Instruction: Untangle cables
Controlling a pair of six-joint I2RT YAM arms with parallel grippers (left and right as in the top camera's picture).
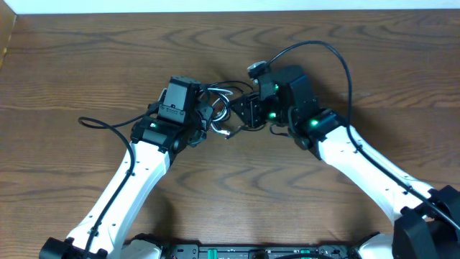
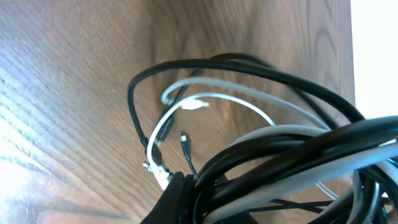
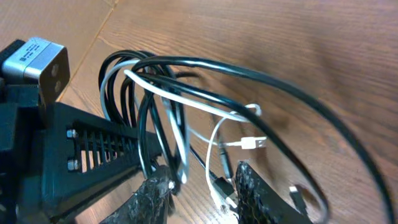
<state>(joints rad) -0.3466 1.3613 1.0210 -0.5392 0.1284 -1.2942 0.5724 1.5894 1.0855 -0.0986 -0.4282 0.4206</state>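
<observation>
The cables (image 1: 221, 109) are a tangle of thin black cords and a white one, hanging between my two grippers at mid-table. My left gripper (image 1: 205, 116) is shut on the cables. In the left wrist view the bundle (image 2: 286, 149) fills the lower right, pressed against the finger (image 2: 186, 190), and loops hang down toward the wood. My right gripper (image 1: 246, 111) is open. In the right wrist view its fingers (image 3: 199, 183) straddle a black and a white strand (image 3: 177, 124). A white plug (image 3: 254, 142) hangs over the wood beyond them.
The wooden table (image 1: 86, 65) stretches all around. A thick black robot wire arcs over the right arm (image 1: 323, 47), and another (image 1: 108, 124) trails left from the left arm. The left gripper's body (image 3: 87, 146) sits close to my right fingers.
</observation>
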